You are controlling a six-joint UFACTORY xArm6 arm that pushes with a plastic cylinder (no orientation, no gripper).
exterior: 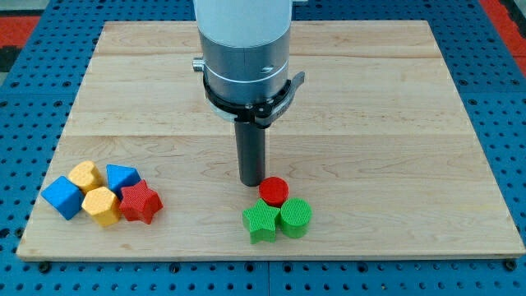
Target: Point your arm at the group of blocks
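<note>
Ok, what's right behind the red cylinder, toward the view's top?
My tip stands just behind the red cylinder, toward the view's top and slightly left. Whether they touch cannot be told. The rod hides the board directly behind it. The green star and green cylinder sit in front.

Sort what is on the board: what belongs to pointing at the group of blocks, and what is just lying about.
Belongs to the job:
my tip, just above the red cylinder
green star
green cylinder

Possibly another group, at the view's bottom left:
blue cube
two yellow blocks
blue block
red star
</note>
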